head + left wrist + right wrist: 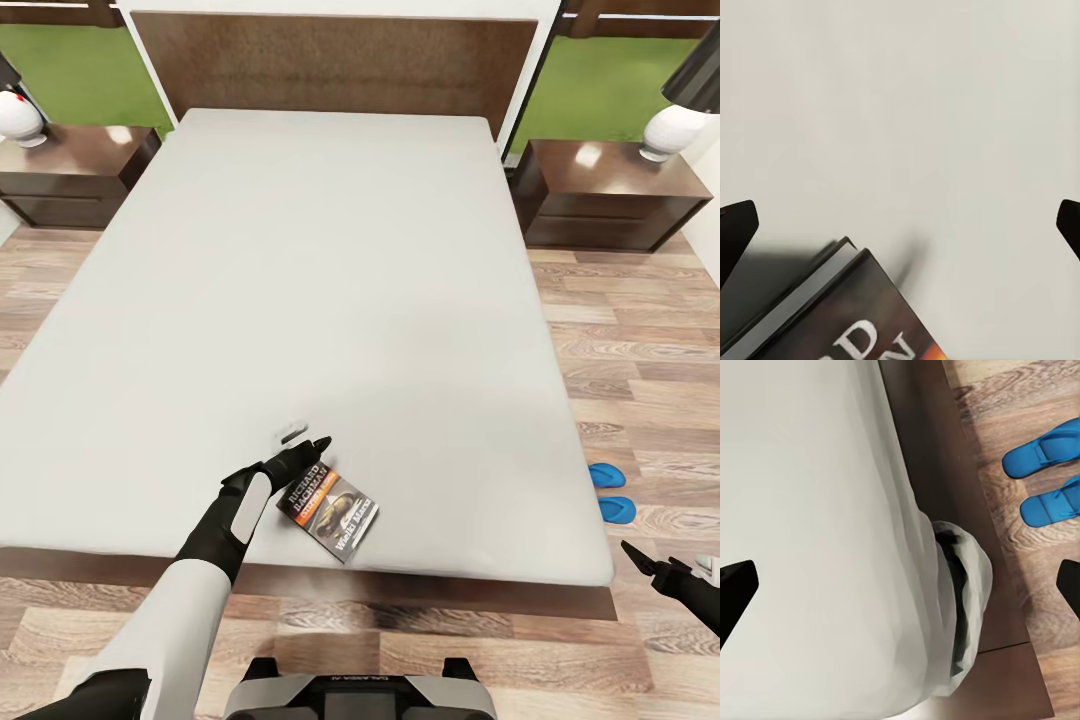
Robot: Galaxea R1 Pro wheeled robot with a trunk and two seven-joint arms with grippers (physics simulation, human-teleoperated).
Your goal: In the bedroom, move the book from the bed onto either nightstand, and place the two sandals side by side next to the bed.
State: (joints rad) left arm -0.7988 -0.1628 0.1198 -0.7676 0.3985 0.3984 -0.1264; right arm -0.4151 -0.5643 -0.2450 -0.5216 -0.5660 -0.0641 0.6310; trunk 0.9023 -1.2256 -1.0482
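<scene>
The book (328, 508) lies flat on the pale grey bed (330, 280), close to its foot edge. My left gripper (305, 452) is open just over the book's far left corner. In the left wrist view the book (847, 315) lies below the wide-apart fingertips (739, 225), with nothing between them. Two blue sandals (606, 476) (616, 509) lie side by side on the floor beside the bed's right side, also seen in the right wrist view as sandals (1050, 448) (1057, 502). My right gripper (645, 562) is open over the floor off the bed's near right corner.
A dark nightstand (70, 170) stands left of the headboard and another nightstand (610, 190) right of it, each carrying a white lamp (672, 128). Wood-plank floor (640, 350) runs along both sides. The mattress corner (960, 585) and dark frame (945, 435) lie under the right gripper.
</scene>
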